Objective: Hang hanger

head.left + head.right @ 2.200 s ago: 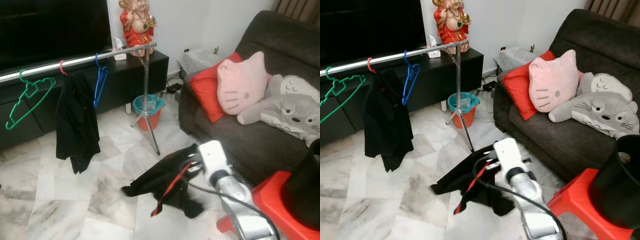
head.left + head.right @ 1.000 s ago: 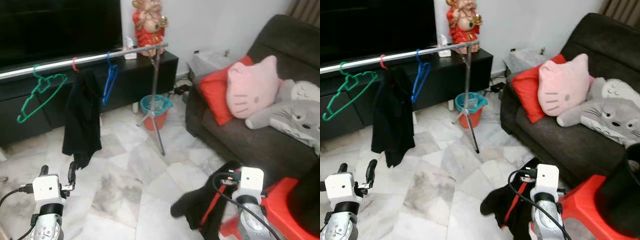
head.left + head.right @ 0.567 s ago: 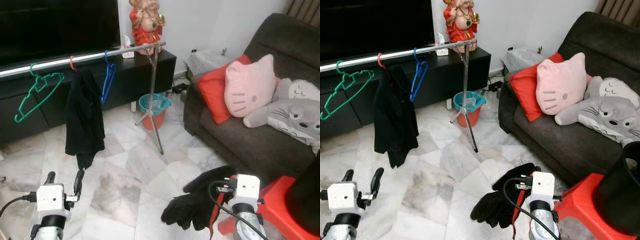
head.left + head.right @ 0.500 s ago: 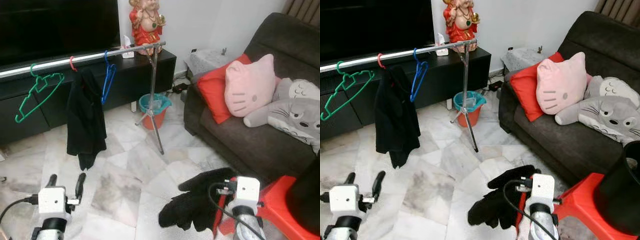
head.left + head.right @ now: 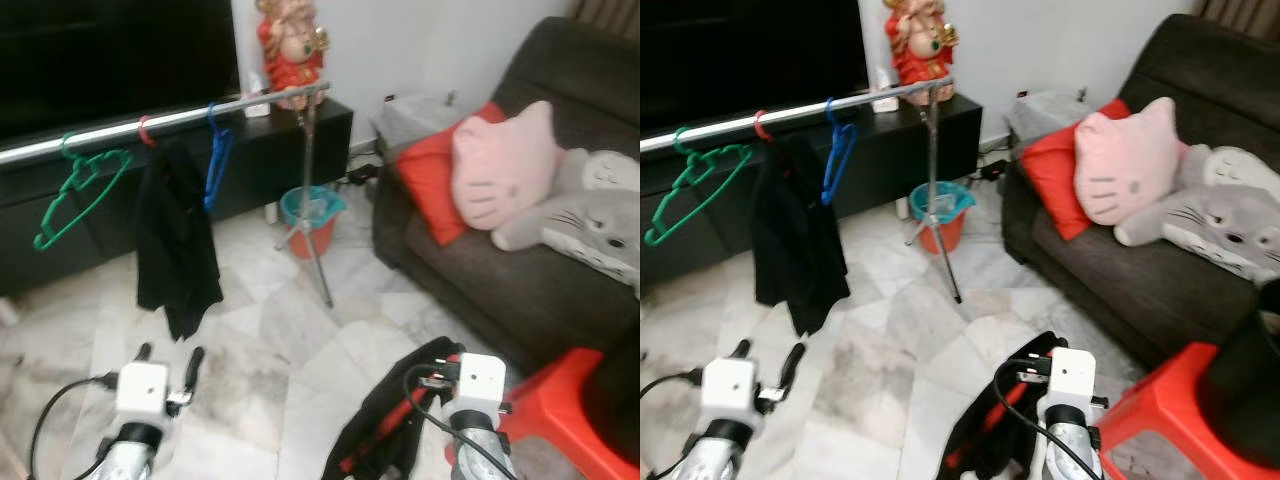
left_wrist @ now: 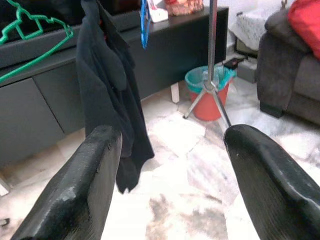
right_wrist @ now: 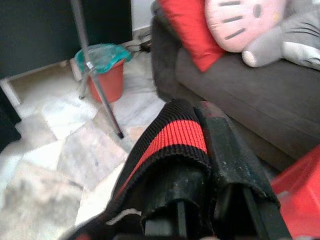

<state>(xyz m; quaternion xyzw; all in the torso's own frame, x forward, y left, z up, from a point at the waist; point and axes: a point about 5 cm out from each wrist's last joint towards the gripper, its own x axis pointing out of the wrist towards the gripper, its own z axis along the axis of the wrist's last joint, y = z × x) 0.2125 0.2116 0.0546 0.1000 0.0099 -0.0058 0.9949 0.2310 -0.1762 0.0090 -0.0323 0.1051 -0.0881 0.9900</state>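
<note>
Ribbed black-red knit, clamped by right end effector (image 7: 200, 197).

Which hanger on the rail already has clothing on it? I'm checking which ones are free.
The red hanger, between the green hanger and blue hanger, carries the black garment; the other two hang bare.

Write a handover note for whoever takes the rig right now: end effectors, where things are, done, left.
Right end effector: shut on the black-and-red garment, held low near the red stool.
Left end effector: open, holding nothing, facing the rail.
Rail: green hanger, black garment on a red hanger and blue hanger already hang there.
Done: garment in hand.
Left: approach the rail and hang it.
</note>
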